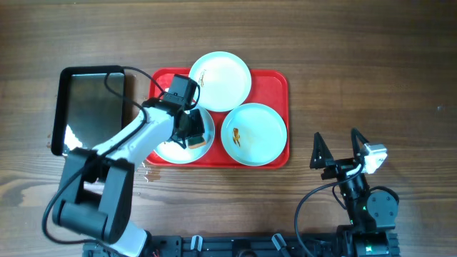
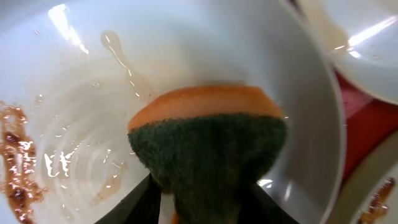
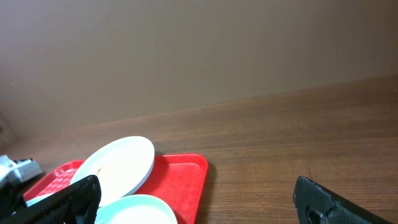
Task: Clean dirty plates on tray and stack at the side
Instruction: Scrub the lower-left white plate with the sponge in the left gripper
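Three plates [image 1: 220, 81] fill the tray [image 1: 275, 81]; left gripper [image 1: 191, 130] holds a sponge [image 2: 208, 140].

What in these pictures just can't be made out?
Overhead: the left arm covers much of the lower-left plate; any dirt beneath is hidden.
Left wrist: the sponge hides part of that plate.
Right wrist: the bottom edge cuts off the nearest plate and most of the tray.

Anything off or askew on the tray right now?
The far plate sits askew: it overhangs the red tray's back rim and looks tilted in the right wrist view.
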Robot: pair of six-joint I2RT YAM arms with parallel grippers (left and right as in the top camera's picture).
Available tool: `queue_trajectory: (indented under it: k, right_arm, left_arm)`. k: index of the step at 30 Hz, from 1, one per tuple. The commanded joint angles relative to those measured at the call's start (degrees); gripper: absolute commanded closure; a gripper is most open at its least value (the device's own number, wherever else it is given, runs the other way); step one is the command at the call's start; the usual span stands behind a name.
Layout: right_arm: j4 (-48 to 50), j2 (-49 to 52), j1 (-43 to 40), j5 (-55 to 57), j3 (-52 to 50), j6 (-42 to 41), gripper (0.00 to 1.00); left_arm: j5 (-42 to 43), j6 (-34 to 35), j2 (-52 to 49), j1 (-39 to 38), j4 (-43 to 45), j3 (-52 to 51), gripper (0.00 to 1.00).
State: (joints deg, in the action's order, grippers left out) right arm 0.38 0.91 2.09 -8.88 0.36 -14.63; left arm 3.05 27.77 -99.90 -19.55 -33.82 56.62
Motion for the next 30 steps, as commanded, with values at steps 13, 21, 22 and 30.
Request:
queue_trajectory:
  k: [13, 21, 22, 30]
  right_arm:
    - [0.17, -0.26, -0.28, 0.52, -0.04, 0.96, 0.0]
    - [0.17, -0.26, -0.28, 0.52, -0.04, 0.96, 0.0]
    - [0.17, -0.26, -0.28, 0.52, -0.04, 0.96, 0.0]
    - [0.17, -0.26, -0.28, 0.52, -0.04, 0.96, 0.0]
  left_arm:
    - [2.29, 0.37, 5.18, -0.22, -5.22, 2.56, 0.96]
    - [0.96, 0.28, 2.34, -3.78, -1.46, 1.46, 0.43]
    - [0.52, -0.33, 2.38, -3.08, -1.51, 1.51, 0.42]
    - [3.76, -0.28, 2.4, -1.33, -3.34, 1.51, 0.58]
